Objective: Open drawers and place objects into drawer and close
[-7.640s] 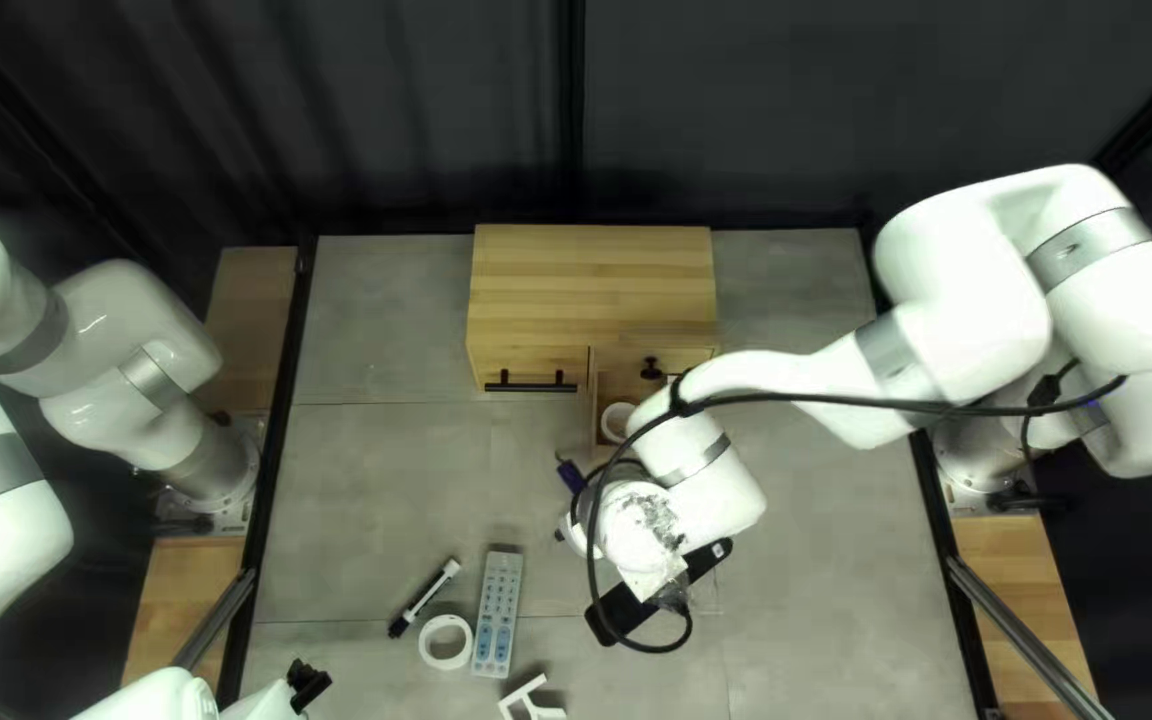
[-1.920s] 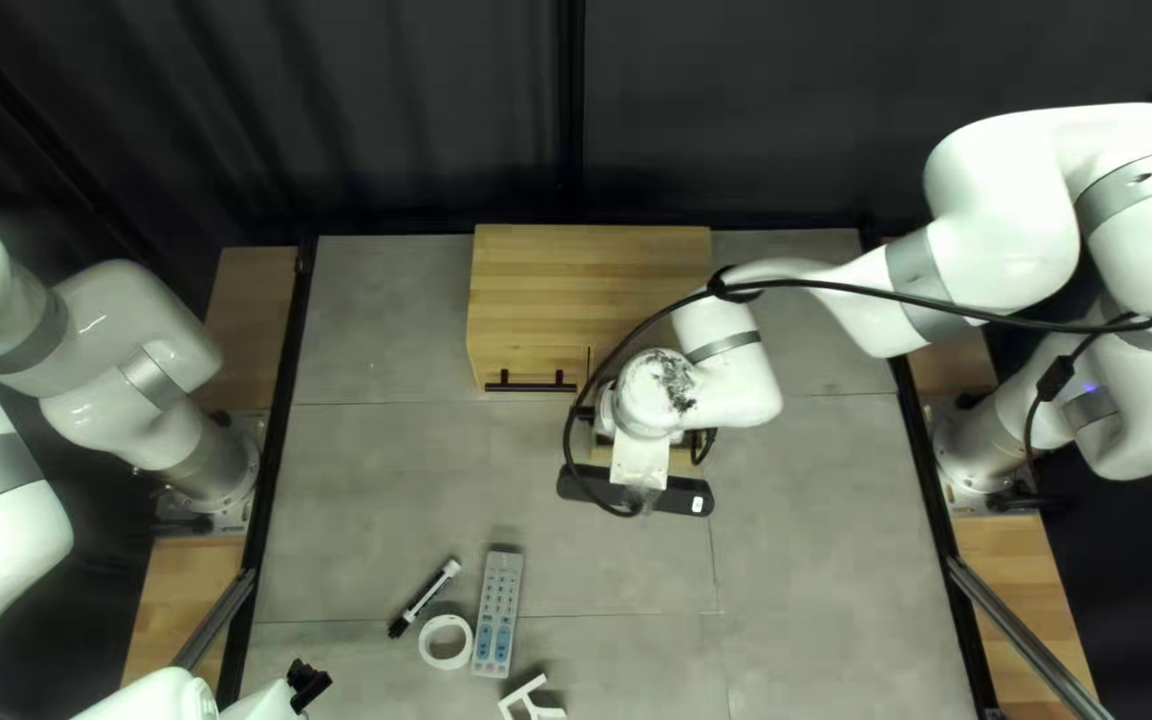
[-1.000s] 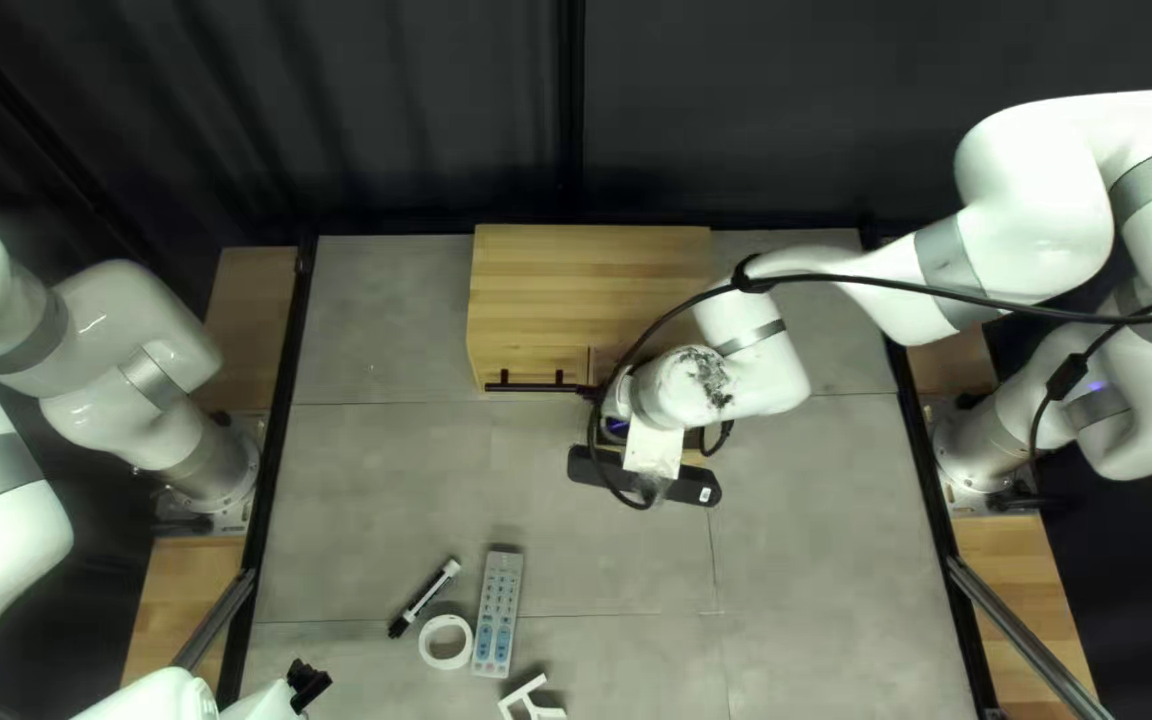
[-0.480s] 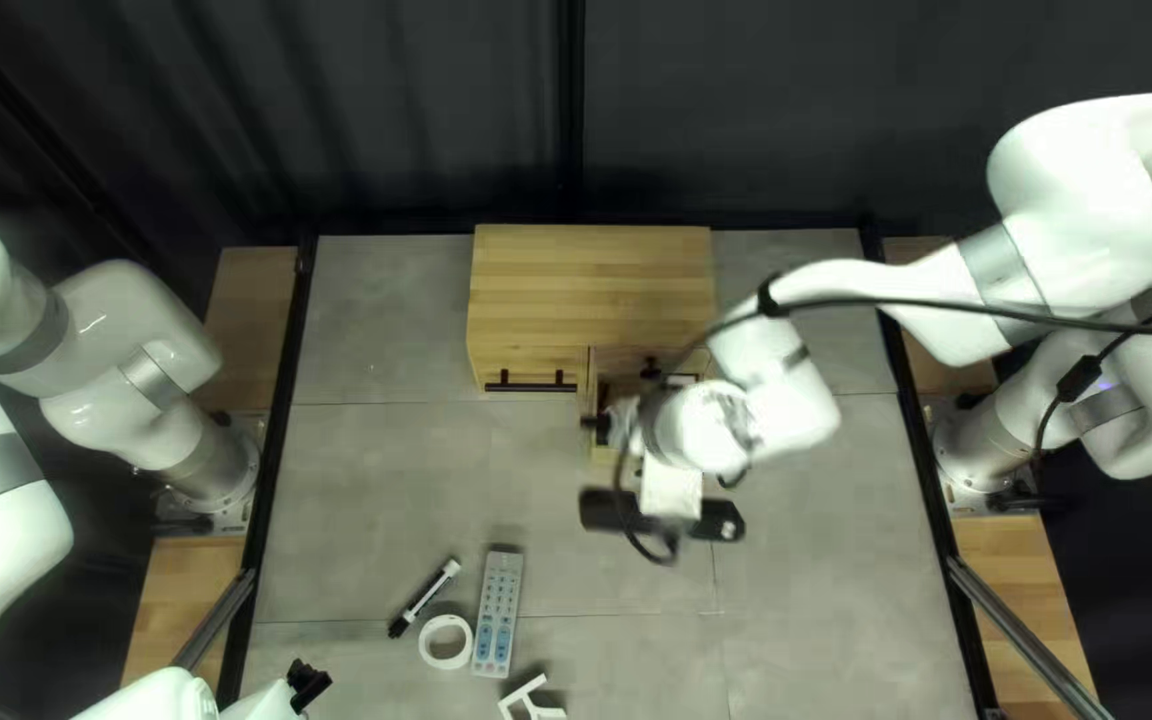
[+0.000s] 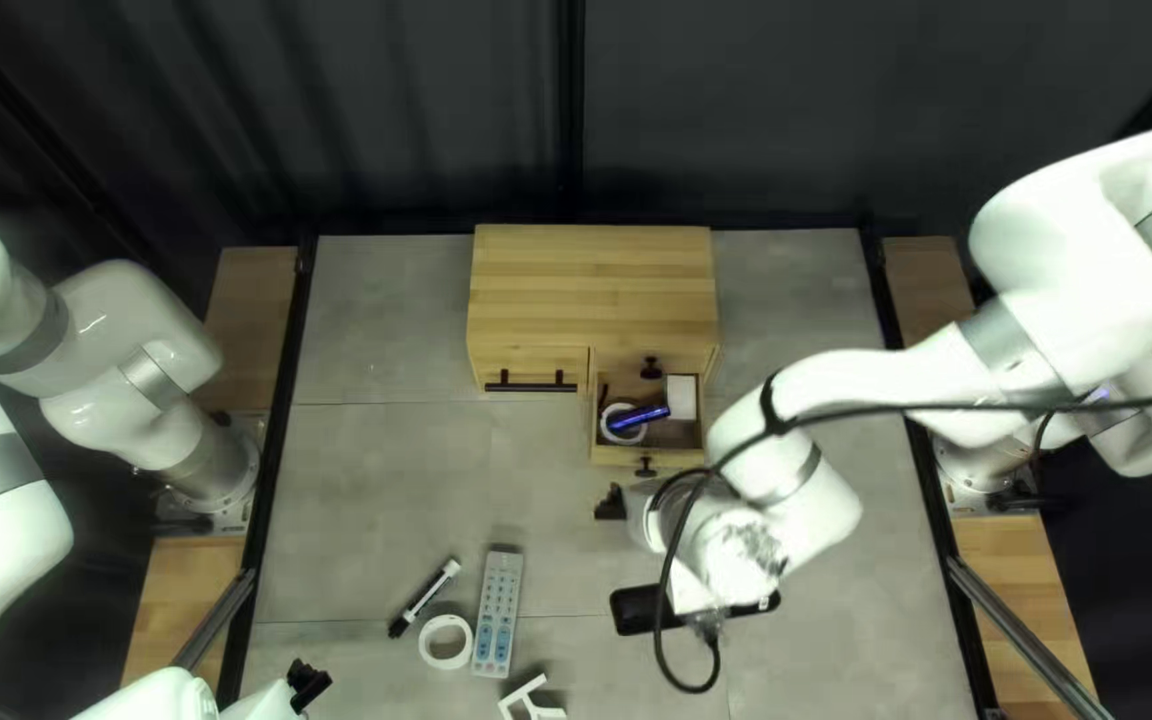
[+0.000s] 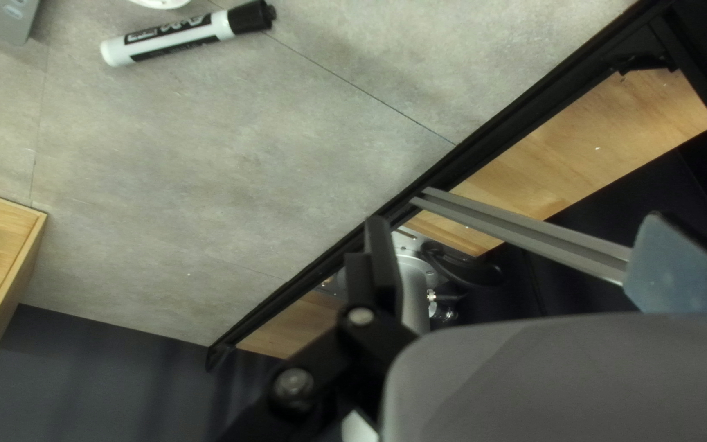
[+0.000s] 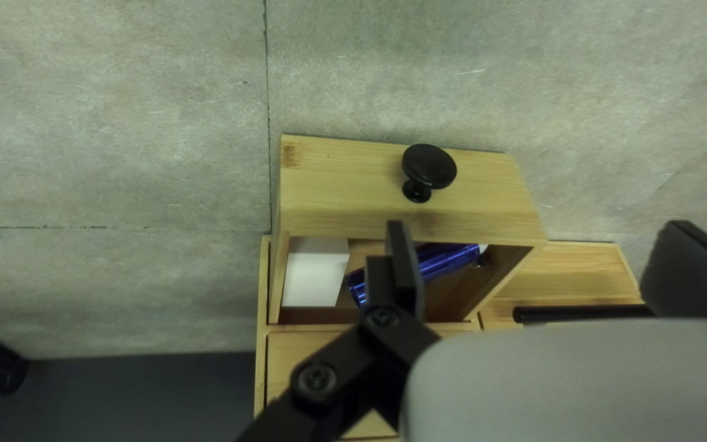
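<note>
Top left and right wrist views look down into the drawer (image 7: 329, 188).

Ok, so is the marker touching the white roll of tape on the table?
Apart. The left wrist view shows a strip of table between the marker and the white tape roll.

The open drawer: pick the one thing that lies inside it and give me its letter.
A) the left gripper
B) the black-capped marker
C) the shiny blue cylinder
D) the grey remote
C: the shiny blue cylinder shows within the walls of the open drawer, near a white block.
</note>
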Controlling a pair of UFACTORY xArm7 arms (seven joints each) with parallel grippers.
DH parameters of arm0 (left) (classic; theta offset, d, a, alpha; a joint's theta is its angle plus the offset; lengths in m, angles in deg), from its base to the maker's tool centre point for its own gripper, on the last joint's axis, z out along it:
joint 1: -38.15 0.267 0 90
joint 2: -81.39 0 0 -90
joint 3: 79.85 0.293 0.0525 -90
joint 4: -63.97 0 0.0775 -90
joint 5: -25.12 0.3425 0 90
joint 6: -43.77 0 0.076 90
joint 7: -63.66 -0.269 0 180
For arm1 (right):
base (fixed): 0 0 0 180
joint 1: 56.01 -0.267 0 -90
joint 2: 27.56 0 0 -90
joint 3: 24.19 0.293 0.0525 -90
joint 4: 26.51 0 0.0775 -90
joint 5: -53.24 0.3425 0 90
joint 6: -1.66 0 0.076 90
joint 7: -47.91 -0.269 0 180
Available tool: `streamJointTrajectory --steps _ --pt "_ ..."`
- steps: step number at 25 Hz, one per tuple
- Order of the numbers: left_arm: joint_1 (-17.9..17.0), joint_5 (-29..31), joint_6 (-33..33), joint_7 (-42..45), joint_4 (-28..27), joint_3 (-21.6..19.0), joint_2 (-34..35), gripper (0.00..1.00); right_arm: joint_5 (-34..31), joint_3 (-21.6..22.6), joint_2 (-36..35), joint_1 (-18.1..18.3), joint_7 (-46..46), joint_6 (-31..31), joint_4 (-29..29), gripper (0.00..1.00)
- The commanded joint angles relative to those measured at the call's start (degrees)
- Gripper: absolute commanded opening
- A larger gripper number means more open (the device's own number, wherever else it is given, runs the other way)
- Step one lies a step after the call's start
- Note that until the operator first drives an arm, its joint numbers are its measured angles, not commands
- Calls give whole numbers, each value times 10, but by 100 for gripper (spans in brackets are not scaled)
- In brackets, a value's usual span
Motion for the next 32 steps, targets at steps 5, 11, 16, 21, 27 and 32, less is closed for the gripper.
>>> streamJointTrajectory --steps 5,11,16,21,27,32 --pt "0 0 0 0 0 0 0 100 -4 -14 -68 -12 -55 41 -47 100" --pt "0 0 0 0 0 0 0 100 -6 -17 -66 -6 -49 34 -42 100" --pt "0 0 0 0 0 0 0 100 6 -15 -64 5 -36 26 -35 100" --pt "0 0 0 0 0 0 0 100 17 -11 -80 6 -29 27 -48 100" --pt "0 0 0 0 0 0 0 100 23 -12 -93 9 -24 36 -60 100" --pt "0 0 0 0 0 0 0 100 24 -14 -95 10 -25 40 -64 100"
